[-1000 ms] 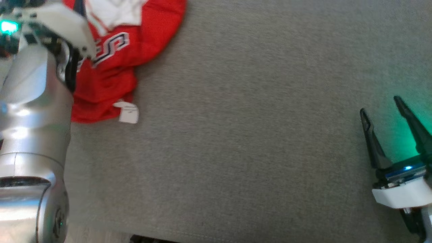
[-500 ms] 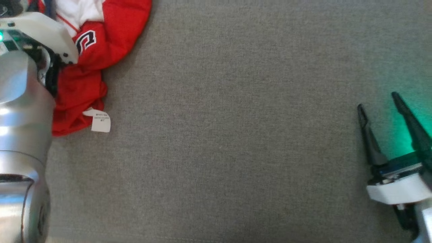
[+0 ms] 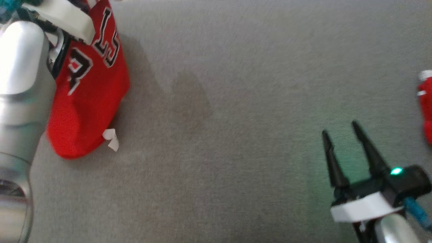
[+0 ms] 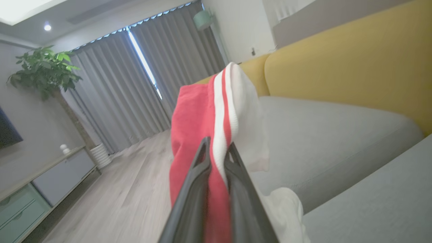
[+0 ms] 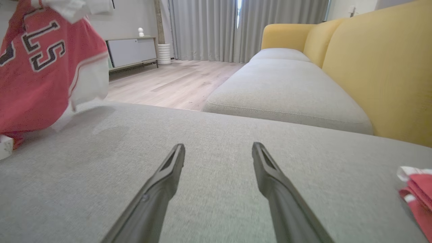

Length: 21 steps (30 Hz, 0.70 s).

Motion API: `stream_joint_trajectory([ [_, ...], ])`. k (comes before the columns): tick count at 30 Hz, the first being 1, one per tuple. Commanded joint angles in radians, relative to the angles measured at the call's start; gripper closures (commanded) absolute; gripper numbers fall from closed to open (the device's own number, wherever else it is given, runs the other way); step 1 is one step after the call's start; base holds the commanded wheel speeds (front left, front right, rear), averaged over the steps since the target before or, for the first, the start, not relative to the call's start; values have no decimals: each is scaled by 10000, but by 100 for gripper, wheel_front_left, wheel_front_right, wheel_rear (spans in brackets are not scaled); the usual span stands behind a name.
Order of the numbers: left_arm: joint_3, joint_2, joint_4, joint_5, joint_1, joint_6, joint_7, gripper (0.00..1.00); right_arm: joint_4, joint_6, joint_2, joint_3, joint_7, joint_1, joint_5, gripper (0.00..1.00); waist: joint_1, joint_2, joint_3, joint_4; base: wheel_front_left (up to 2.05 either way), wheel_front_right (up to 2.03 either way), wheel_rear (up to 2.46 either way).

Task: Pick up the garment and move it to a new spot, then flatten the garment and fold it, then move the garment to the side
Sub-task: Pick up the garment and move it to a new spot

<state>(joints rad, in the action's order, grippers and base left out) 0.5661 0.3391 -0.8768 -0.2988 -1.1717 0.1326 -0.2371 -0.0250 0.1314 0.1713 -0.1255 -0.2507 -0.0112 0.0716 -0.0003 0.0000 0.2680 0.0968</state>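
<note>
garment point(image 3: 89, 101): red jersey, black-and-white lettering, white trim. it hangs from the left gripper point(image 4: 217, 145), whose jaws are clamped together on a red-and-white striped edge; cloth drapes down either side of them. the lower hem and white label point(image 3: 111, 139) look to touch the grey seat cushion point(image 3: 236, 101) below the jaws, so it is lifted but not clear.

right gripper point(image 3: 340, 130): jaws apart, nothing between them, low over the cushion. the garment is well apart, off to their left. a second red cloth point(image 3: 426, 101) lies on the cushion to their right.

progress, my reading: pick-up made, carry to the new spot in hand. setting down, flattening, folding and moving aside are all left.

containers: white ribbed pot point(image 5: 164, 54), far ahead of the right jaws, seems to hold the plant point(image 4: 44, 69). cabinet point(image 5: 130, 50) fronts shut, contents hidden.
</note>
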Motion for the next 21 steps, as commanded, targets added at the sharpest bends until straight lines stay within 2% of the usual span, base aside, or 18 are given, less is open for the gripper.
stream_joint_trajectory([
  [1,128,752,795,-566,-742,-21,111,100,169,-7,-107,-290,-108,-344,69,0,3,0,-1403,-905,0,0,0],
  [5,883,1002,1838,-1601,-943,-20,388,100,120,-7,-401,-310,-109,-735,42,0,3,0,-2260,-1461,0,0,0],
  [8,1053,969,2350,-2434,-992,-20,662,100,123,-7,-508,-351,-109,-970,10,0,3,0,-2722,-1921,0,0,0],
  [12,1150,889,2707,-2833,-1165,-20,697,100,206,-7,-530,-364,-109,-1047,-17,0,3,0,-2882,-2310,0,0,0],
  [21,1779,-145,2316,-2767,-641,-43,200,100,287,-7,-543,-487,-110,-1001,0,0,3,0,-2869,-3096,0,0,0],
])
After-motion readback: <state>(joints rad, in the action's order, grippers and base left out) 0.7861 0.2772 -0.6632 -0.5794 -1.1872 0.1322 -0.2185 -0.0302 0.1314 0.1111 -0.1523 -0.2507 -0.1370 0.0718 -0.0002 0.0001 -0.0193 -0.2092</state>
